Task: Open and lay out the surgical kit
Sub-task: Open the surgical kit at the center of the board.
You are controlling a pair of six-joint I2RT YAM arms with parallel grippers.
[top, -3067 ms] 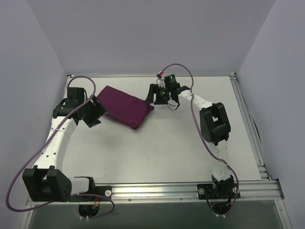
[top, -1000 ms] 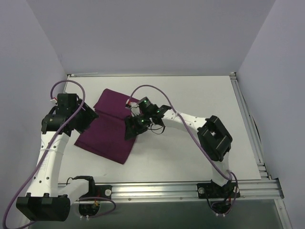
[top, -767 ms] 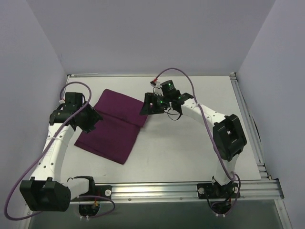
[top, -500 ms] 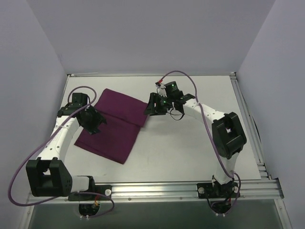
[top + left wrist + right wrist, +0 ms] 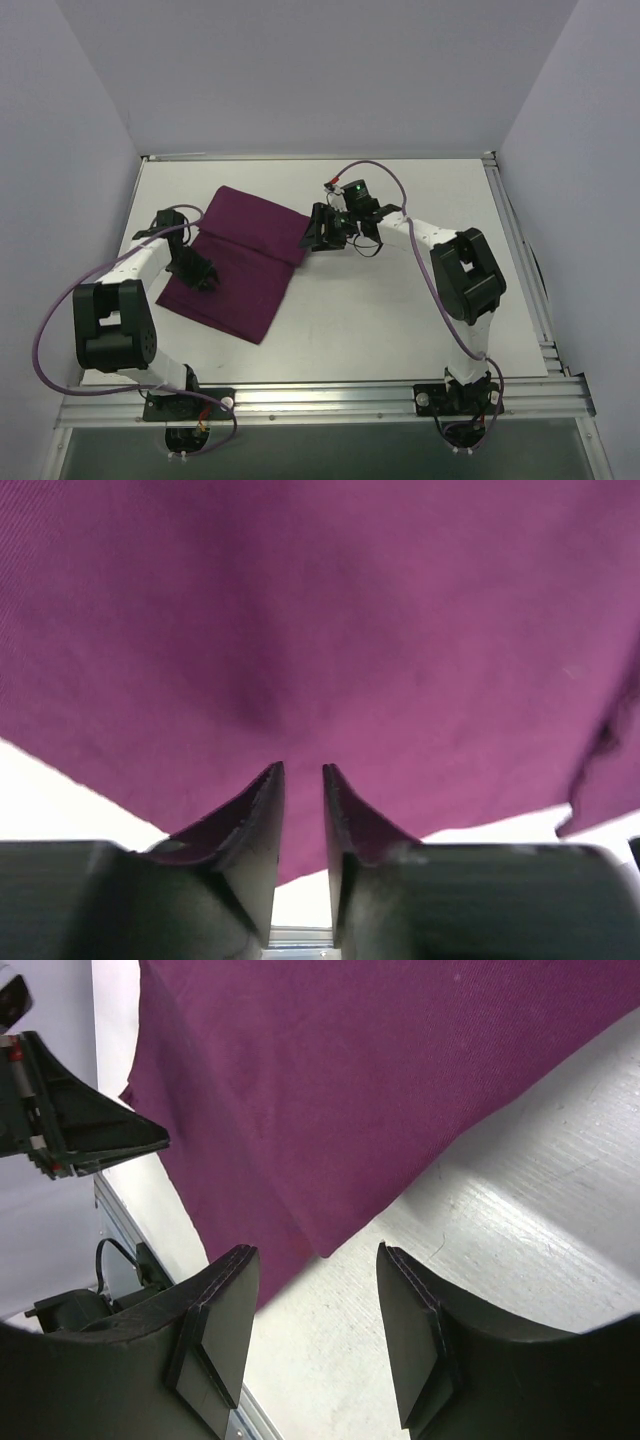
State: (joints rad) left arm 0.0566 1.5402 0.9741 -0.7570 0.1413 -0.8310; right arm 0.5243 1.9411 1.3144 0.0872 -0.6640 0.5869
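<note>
The surgical kit shows as a dark magenta-purple cloth wrap [image 5: 245, 262] lying flat on the white table [image 5: 400, 300], one flap spread toward the front. My left gripper [image 5: 200, 275] is low over the wrap's left part. In the left wrist view the cloth [image 5: 320, 630] fills the frame, and the left gripper [image 5: 302, 768] has its jaws a narrow gap apart with nothing seen between them. My right gripper [image 5: 318, 234] hovers at the wrap's right corner. In the right wrist view it [image 5: 315, 1250] stands open, with the cloth's [image 5: 350, 1090] corner just ahead of the fingertips.
An aluminium rail [image 5: 330, 400] runs along the near table edge, carrying both arm bases. Pale walls enclose the table at the left, back and right. Purple cables [image 5: 375, 168] loop off both arms.
The wrap's flap has been folded out toward the front. My left gripper dropped onto the cloth's left part and its jaws narrowed. My right gripper is again at the cloth's right corner, a little nearer the front.
</note>
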